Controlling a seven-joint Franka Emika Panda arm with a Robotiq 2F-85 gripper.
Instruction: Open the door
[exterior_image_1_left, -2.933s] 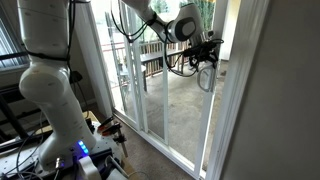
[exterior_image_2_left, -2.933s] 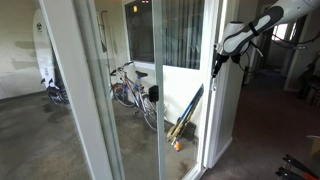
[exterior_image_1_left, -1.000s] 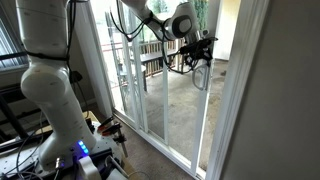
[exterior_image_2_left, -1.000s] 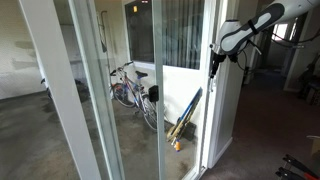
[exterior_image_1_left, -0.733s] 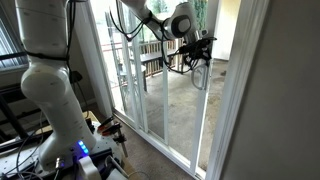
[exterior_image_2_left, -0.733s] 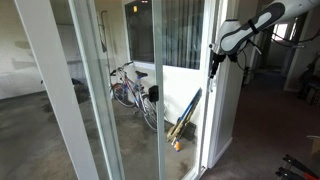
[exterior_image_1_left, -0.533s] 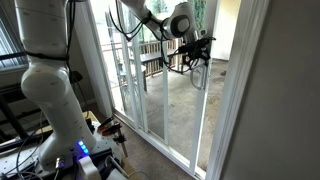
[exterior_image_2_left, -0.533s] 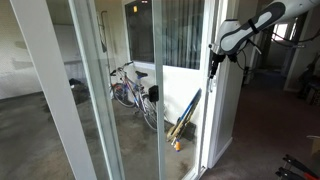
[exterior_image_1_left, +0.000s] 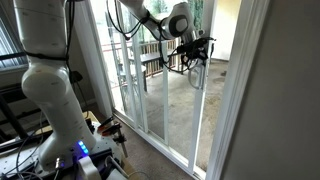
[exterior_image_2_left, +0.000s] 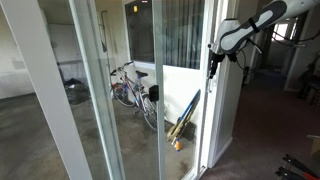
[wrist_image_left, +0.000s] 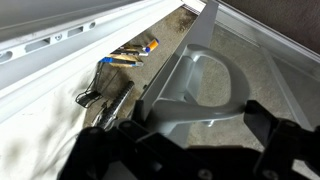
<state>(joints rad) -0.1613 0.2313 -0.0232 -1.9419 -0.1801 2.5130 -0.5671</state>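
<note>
Holds the gripper (exterior_image_1_left: 194, 52) high at the handle edge of the door (exterior_image_1_left: 218, 108), a tall glass panel in a narrow white frame, upright in both exterior views. Straddles the grey D-shaped handle (wrist_image_left: 172, 98) in the wrist view with the jaws spread wide, one dark finger (wrist_image_left: 108, 152) on each side of the loop's near end; cannot tell whether either pad presses on it. Shows a clear gap between the door's handle edge and the white jamb (wrist_image_left: 55, 80) beside the door. Through that gap, shows yellow- and blue-handled tools (wrist_image_left: 133, 54) just beyond the door. Behind the door's glass, in an exterior view, shows a bicycle (exterior_image_2_left: 125, 85) on the concrete floor (exterior_image_2_left: 120, 140). Inside the door, places the arm's white base (exterior_image_1_left: 61, 151) well apart from the handle.
</note>
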